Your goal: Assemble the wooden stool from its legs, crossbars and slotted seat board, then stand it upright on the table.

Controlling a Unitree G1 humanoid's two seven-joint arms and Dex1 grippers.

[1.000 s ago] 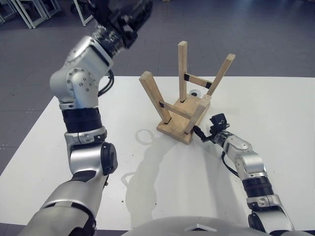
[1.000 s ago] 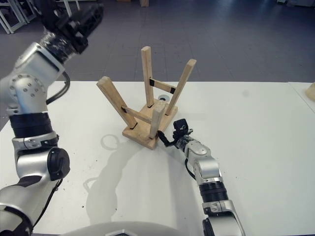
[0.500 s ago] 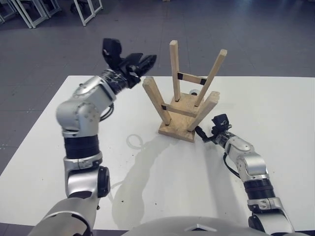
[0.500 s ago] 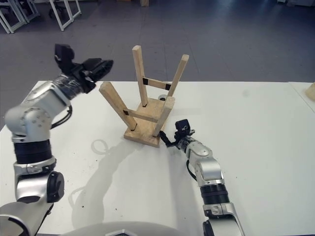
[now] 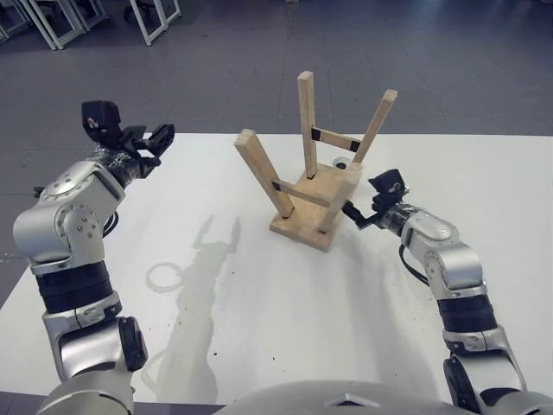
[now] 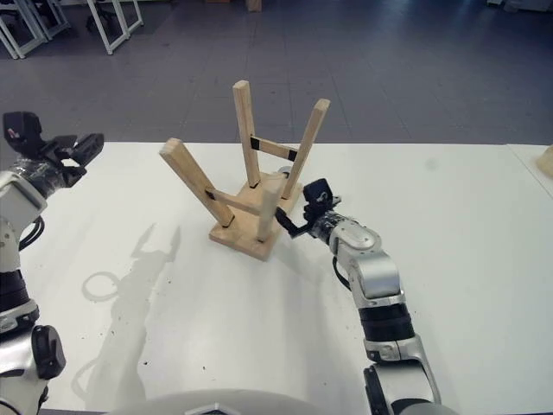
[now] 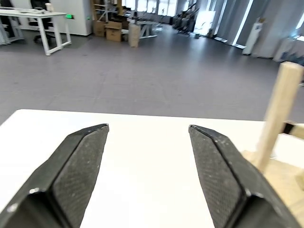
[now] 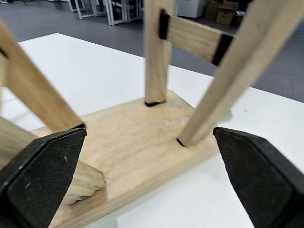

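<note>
The assembled wooden stool (image 5: 304, 223) lies upside down on the white table (image 5: 484, 173), its legs (image 5: 307, 121) pointing up. Black-ended crossbars (image 5: 333, 138) link the legs. My right gripper (image 5: 354, 212) is at the seat board's right edge. Its fingers are open, and in the right wrist view the seat board (image 8: 142, 142) lies between the wide-spread pads (image 8: 42, 175). My left gripper (image 5: 154, 143) is held open above the table's far left edge, well away from the stool. One stool leg (image 7: 280, 109) shows beyond the left gripper (image 7: 147, 128).
A small round fitting (image 5: 340, 162) sits in the tabletop just behind the stool. The table's far edge (image 5: 207, 135) runs close behind the stool, with grey floor beyond. Bare tabletop lies in front of and left of the stool.
My left arm swung down from high above the stool and out to the table's left side. The stool shifted slightly left, with my right gripper rising beside it.
</note>
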